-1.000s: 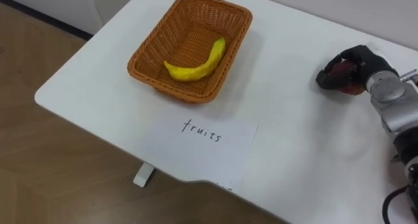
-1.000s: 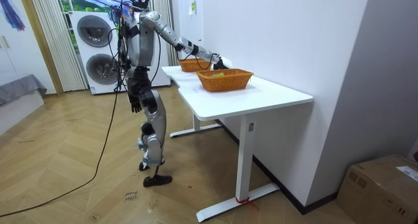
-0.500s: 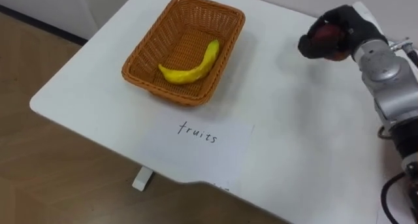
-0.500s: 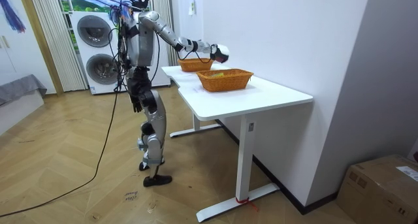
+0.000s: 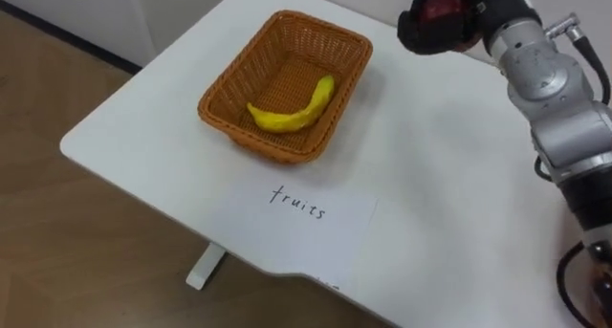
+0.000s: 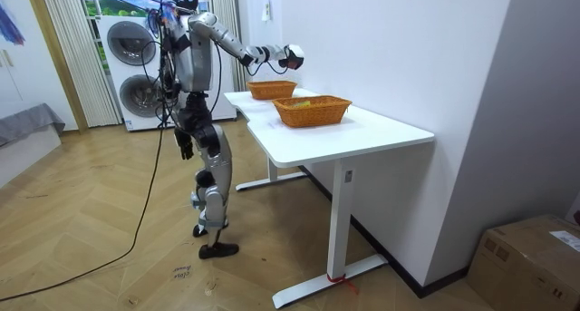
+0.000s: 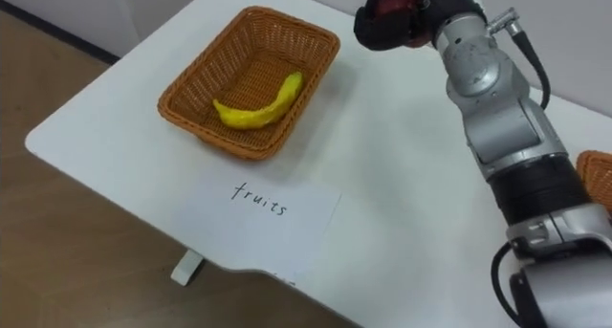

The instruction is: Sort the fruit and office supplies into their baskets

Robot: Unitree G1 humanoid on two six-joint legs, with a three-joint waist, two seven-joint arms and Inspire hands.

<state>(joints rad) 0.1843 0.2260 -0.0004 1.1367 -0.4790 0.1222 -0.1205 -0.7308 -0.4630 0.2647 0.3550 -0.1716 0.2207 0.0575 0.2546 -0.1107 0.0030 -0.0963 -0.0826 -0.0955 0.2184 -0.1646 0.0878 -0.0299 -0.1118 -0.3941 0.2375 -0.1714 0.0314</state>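
Fingers (image 5: pixel 413 30) of right hand (image 5: pixel 459 33) curl round red fruit (image 5: pixel 442 5), raised clear of table (image 5: pixel 430 156) near basket's (image 5: pixel 234 65) far right corner. Banana (image 5: pixel 292 113) lies in basket; paper label (image 5: pixel 306 208) lies in front. Left hand (image 6: pixel 186 146) hangs by hip.

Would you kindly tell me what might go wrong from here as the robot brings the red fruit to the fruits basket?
1. The right hand holds the red fruit high over the table, beside the wicker basket rather than above it; released there, the fruit could roll off.
2. Dropped from that height into the basket, it may strike the banana or bounce out.
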